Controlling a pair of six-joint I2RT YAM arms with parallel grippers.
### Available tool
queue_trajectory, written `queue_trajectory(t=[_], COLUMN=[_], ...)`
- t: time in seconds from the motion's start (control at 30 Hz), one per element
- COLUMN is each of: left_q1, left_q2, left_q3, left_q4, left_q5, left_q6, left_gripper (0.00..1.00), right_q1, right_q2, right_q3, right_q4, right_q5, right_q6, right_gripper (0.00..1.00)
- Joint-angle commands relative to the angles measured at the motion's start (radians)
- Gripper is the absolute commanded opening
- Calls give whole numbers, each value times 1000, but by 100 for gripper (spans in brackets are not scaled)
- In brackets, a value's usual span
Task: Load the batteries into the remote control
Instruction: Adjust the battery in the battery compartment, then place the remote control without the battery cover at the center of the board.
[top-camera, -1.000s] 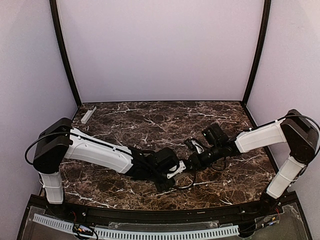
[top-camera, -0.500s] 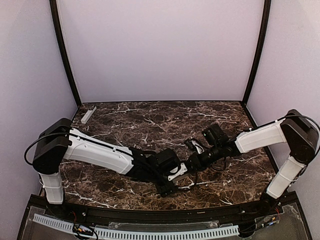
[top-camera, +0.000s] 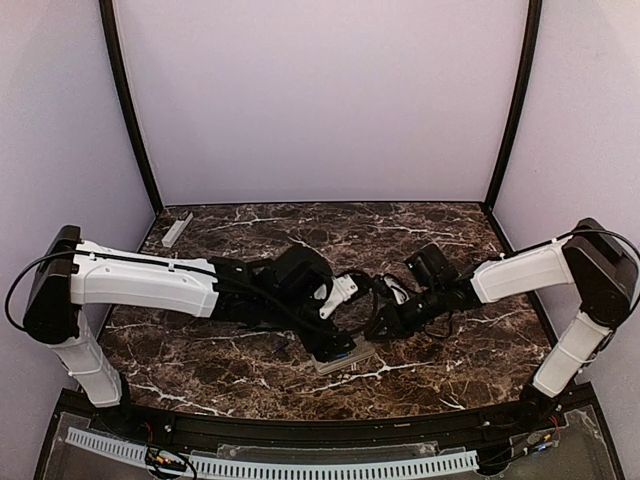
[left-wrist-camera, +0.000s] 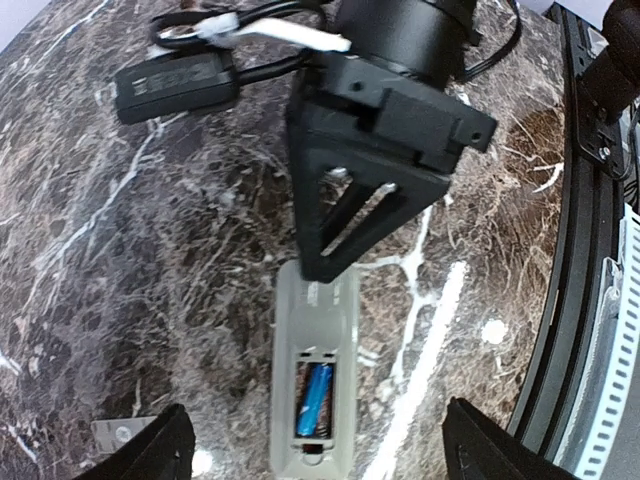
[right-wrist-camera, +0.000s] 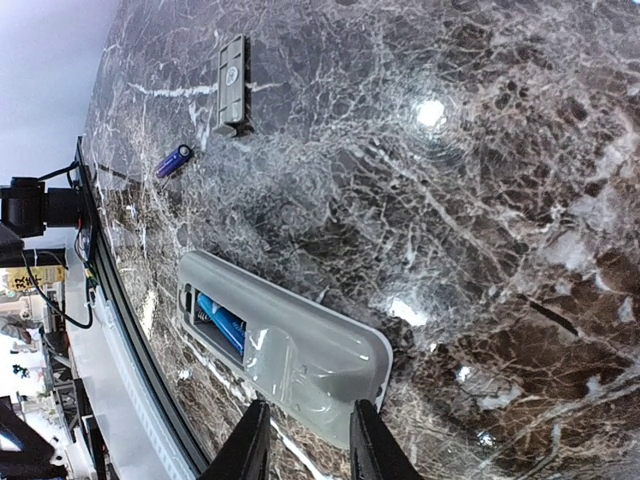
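I note the remote (left-wrist-camera: 318, 320) bay holds one battery (left-wrist-camera: 316, 398). Right gripper (right-wrist-camera: 305, 420) partly open at the remote's end; left gripper (left-wrist-camera: 320, 450) spread wide, empty, remote directly beneath.

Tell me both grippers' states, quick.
Left gripper: open, holding nothing.
Right gripper: partly open at the end of the remote control.

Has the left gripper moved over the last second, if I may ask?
Yes. The left gripper has drawn back from the table's near edge, toward the rear wall.
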Motion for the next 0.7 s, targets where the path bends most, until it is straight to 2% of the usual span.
queue_trajectory(t=[0.0, 0.07, 0.17, 0.23, 0.3, 0.33, 0.4, 0.5, 0.67], left_q1=[102, 119, 123, 121, 108, 93, 67, 34, 0], left_q2=[-102, -124, -127, -103, -65, -53, -10, 74, 165], left_q3=[-102, -159, -183, -177, -149, -137, -113, -68, 8], left_q4=[12, 19, 3, -15, -36, -37, -40, -70, -101], left_q5=[70, 81, 97, 128, 131, 129, 129, 136, 71], left_q6=[-69, -67, -18, 22, 72, 96, 129, 146, 123], left_gripper=[81, 73, 68, 73, 83, 92, 98, 99, 97], right_q1=[-13, -13, -14, -15, -18, -19, -28, -49, -88], right_q2=[-35, -34, -11, -6, -12, -19, -39, -81, -157], right_q3=[29, 37, 48, 45, 37, 35, 29, 18, -14], right_q4=[-11, -14, -27, -25, -20, -20, -20, -18, 3], right_q5=[-1, -10, -29, -39, -52, -54, -54, -57, -63], right_q6=[-24, -35, -47, -43, -38, -34, -30, -29, -41], right_gripper=[27, 27, 27, 27, 28, 29, 31, 34, 42])
